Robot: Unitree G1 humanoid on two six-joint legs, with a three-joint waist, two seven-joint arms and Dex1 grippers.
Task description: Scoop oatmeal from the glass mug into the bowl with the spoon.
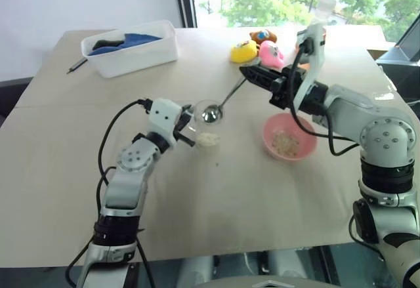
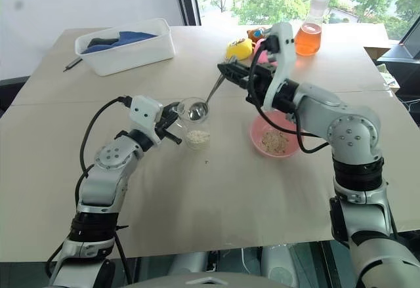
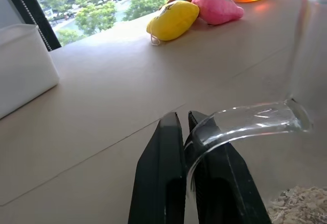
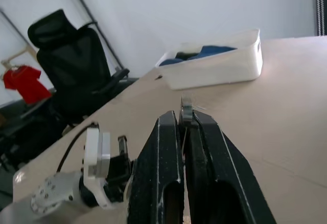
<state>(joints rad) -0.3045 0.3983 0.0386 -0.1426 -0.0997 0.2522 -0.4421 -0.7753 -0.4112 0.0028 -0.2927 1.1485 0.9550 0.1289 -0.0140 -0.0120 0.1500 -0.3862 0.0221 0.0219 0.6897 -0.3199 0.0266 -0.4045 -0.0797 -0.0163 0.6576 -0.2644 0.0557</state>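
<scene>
Here oatmeal (image 2: 197,137) sits in the glass mug (image 2: 194,123) and bowl (image 2: 273,135); end effectors clench mug handle and spoon (image 2: 203,104).

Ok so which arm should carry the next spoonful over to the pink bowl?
Right. The right gripper is shut on the spoon, whose tip sits at the glass mug rim, and the bowl stands on the right arm's side. The left gripper is busy pinching the mug's handle.

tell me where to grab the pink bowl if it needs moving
Judging by shape, pinch the shallow round pink bowl at its rim, one finger inside and one outside, coming from above. The wall is low and flared, with no handle. The near edge suits best, since pale oat flakes cover the middle.
</scene>
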